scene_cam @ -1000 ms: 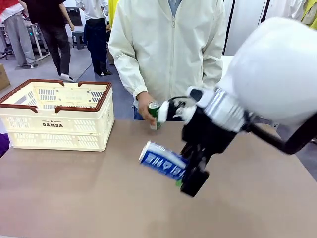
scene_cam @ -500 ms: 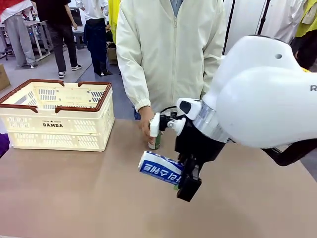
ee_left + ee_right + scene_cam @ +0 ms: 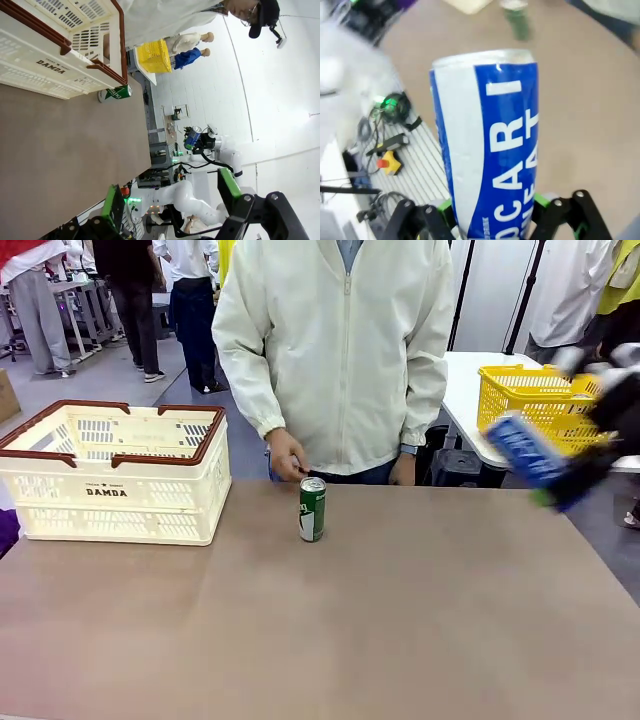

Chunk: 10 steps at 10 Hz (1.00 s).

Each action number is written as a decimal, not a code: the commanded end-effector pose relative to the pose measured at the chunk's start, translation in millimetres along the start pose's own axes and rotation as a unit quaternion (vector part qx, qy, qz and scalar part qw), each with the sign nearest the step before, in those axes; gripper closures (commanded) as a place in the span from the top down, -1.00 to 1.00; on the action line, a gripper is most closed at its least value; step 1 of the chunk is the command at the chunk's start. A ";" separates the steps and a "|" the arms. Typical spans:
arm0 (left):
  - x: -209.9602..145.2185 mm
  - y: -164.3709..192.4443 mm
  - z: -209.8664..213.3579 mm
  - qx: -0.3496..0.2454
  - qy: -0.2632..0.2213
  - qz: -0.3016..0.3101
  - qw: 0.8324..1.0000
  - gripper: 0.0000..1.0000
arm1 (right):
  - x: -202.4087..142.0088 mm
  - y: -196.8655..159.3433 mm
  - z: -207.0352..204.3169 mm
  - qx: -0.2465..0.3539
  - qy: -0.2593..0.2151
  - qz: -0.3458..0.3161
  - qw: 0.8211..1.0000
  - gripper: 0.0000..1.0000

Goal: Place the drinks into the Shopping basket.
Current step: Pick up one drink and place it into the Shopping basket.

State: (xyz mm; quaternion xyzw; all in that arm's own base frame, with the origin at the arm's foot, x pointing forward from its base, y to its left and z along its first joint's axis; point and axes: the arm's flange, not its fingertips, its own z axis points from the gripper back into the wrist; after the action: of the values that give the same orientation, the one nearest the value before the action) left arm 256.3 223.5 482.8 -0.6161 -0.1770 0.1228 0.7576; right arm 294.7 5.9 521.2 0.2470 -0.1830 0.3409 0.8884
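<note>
1. We hold the blue-and-white silver-topped drink can (image 3: 490, 145) clamped between the green pads of our right gripper (image 3: 492, 222). In the front view it is off the table at the far right, tilted, in front of the yellow mesh basket (image 3: 530, 400).
2. The slim green can with white markings (image 3: 312, 508) stands upright on the brown table (image 3: 400, 620). It is near the far edge in the middle, just beside the person's hand (image 3: 288, 455), and looks set there for us to reach.
3. The large cream slotted plastic Shopping basket with brown rim (image 3: 110, 475) sits at the far left, top open to take cans from above.
4. Our left gripper (image 3: 170, 200) hangs with jaws wide and nothing between them, so it is free for the green can.
5. We judge that the blue can has to go rightward to the yellow basket, which the firm grip suits.
</note>
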 end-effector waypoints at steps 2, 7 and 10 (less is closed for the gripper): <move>-0.8 -2.2 1.3 -0.006 0.002 0.001 1.000 1.00 | -143.6 4.8 -71.3 -0.030 -0.006 -0.115 0.993 -1.00; -0.8 -2.2 1.3 -0.006 0.002 0.001 1.000 1.00 | -63.3 41.5 -131.0 -0.023 0.037 0.025 0.999 -1.00; -0.8 -2.2 1.3 -0.006 0.002 0.001 1.000 1.00 | 27.1 87.5 -239.5 0.020 0.138 0.175 0.975 -1.00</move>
State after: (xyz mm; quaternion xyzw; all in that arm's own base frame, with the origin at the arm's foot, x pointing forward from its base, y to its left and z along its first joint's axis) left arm 256.4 223.1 482.9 -0.6161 -0.1767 0.1224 0.7577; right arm 301.1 175.8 445.5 0.1840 -0.0932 0.4876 0.8483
